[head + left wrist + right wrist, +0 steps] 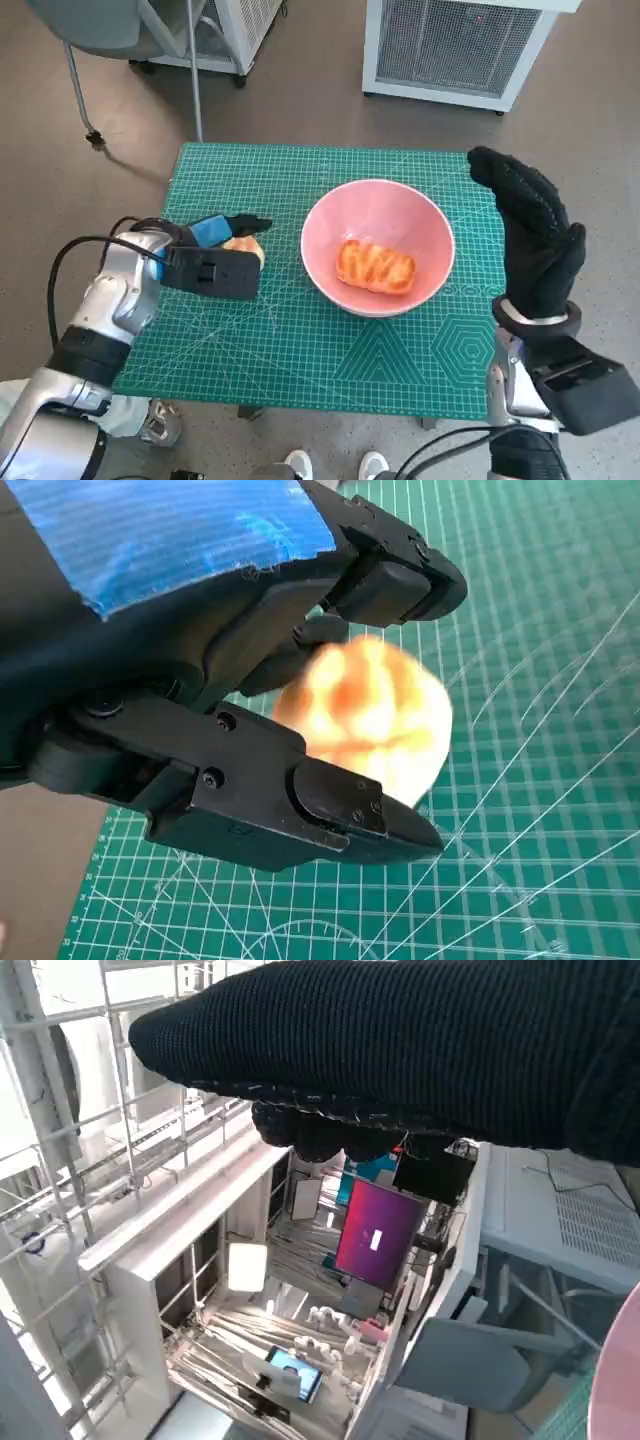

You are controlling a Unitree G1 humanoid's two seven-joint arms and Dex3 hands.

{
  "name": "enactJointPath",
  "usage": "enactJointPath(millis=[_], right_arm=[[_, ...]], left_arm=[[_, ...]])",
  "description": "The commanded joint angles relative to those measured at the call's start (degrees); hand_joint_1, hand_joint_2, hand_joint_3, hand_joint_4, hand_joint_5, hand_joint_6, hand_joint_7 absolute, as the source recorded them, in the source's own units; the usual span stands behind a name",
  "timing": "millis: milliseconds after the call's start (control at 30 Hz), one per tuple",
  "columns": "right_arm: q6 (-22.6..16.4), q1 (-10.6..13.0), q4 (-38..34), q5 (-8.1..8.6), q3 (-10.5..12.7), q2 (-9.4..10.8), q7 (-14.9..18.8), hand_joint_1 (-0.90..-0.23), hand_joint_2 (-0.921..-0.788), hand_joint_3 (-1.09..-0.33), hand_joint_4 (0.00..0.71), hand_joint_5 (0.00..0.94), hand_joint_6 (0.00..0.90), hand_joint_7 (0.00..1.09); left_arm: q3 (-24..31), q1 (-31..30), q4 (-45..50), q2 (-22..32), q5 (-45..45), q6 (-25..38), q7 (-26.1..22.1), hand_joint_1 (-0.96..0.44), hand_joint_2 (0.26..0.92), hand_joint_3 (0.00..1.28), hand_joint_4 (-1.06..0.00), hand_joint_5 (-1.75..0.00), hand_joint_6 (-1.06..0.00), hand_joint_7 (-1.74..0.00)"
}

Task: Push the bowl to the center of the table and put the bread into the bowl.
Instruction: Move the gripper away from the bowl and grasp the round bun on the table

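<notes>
A pink bowl stands near the middle of the green cutting mat, with a glazed orange bread lying inside it. Left of the bowl, my left hand is low over the mat and open around a second pale bread. In the left wrist view this bread sits between the black fingers and the lower part of the left hand, on the mat. My right hand stands upright with its fingers stretched, close to the bowl's right side and holding nothing. The glove fills the right wrist view's top.
The mat covers the small table, whose edges run close to both arms. A white ventilated unit and a chair with a metal pole stand on the floor behind. A person's shoes show under the near edge. A sliver of pink bowl rim appears beside the glove.
</notes>
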State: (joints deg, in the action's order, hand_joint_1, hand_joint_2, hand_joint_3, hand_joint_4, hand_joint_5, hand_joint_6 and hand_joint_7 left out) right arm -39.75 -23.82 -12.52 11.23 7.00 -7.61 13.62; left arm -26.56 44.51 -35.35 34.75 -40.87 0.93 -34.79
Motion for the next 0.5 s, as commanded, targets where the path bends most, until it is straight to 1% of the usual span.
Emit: enactJointPath(millis=[33,67,100,133,167,200,233,267,300,400,500], right_arm=[[1.1,1.5,0.4,0.23,0.2,-0.2,0.1,-0.501,-0.921,-0.826,0.27,0.017,-0.001,0.57],[1.2,1.6,0.4,0.22,0.2,-0.2,0.1,-0.501,-0.921,-0.826,0.27,0.017,-0.001,0.57],[1.2,1.6,0.5,0.17,0.2,-0.2,0.0,-0.501,-0.921,-0.826,0.27,0.017,-0.001,0.57],[1.3,1.7,0.6,0.13,0.2,-0.1,0.0,-0.501,-0.921,-0.826,0.27,0.016,-0.001,0.57],[1.3,1.8,0.7,0.09,0.2,-0.1,-0.1,-0.501,-0.921,-0.826,0.27,0.016,-0.001,0.57],[1.3,1.8,0.8,0.06,0.2,-0.1,-0.1,-0.502,-0.921,-0.826,0.27,0.016,-0.001,0.57],[1.3,1.8,0.8,0.04,0.2,-0.1,-0.1,-0.502,-0.921,-0.826,0.27,0.016,-0.001,0.57],[1.2,1.8,0.7,0.07,0.2,-0.1,-0.1,-0.502,-0.921,-0.826,0.27,0.016,-0.001,0.57],[1.2,1.8,0.7,0.1,0.3,-0.1,-0.1,-0.502,-0.921,-0.826,0.27,0.016,-0.001,0.57],[1.3,1.9,0.9,0.12,0.2,-0.1,-0.1,-0.503,-0.921,-0.826,0.27,0.016,-0.001,0.57],[1.3,2.0,0.8,0.03,0.2,0.0,-0.1,-0.503,-0.921,-0.826,0.27,0.016,-0.001,0.57]], left_arm=[[-2.9,2.2,-4.4,-0.7,-3.0,-2.7,2.9,0.01,0.8,0.03,-0.29,-0.04,-0.46,-0.07],[-3.3,2.4,-5.1,-0.7,-3.5,-3.4,3.8,0.0,0.818,0.03,-0.37,-0.07,-0.52,-0.1],[-3.7,2.4,-5.5,-0.5,-4.0,-4.5,4.9,0.0,0.832,0.03,-0.44,-0.08,-0.56,-0.11],[-4.0,2.4,-5.9,-0.5,-4.3,-5.2,5.8,-0.01,0.851,0.04,-0.55,-0.12,-0.62,-0.14],[-4.3,2.3,-6.3,-0.3,-4.6,-6.2,6.9,-0.01,0.86,0.03,-0.59,-0.14,-0.63,-0.16],[-4.4,2.3,-6.6,-0.2,-4.9,-7.0,7.8,-0.01,0.872,0.05,-0.61,-0.36,-0.61,-0.36],[-4.6,2.2,-7.0,0.0,-5.2,-8.1,8.8,0.0,0.89,0.09,-0.62,-0.7,-0.56,-0.68],[-4.7,2.2,-7.6,0.3,-5.3,-9.4,9.9,0.0,0.901,0.1,-0.63,-0.92,-0.55,-0.84],[-4.8,2.2,-8.1,0.4,-5.3,-10.3,10.6,0.0,0.908,0.1,-0.63,-1.07,-0.57,-0.93],[-4.6,2.3,-9.2,0.7,-4.8,-12.0,11.9,0.0,0.915,0.11,-0.63,-1.26,-0.61,-1.02],[-3.5,2.6,-9.1,1.6,-3.5,-13.8,12.0,0.0,0.914,0.11,-0.63,-1.3,-0.62,-1.06]])
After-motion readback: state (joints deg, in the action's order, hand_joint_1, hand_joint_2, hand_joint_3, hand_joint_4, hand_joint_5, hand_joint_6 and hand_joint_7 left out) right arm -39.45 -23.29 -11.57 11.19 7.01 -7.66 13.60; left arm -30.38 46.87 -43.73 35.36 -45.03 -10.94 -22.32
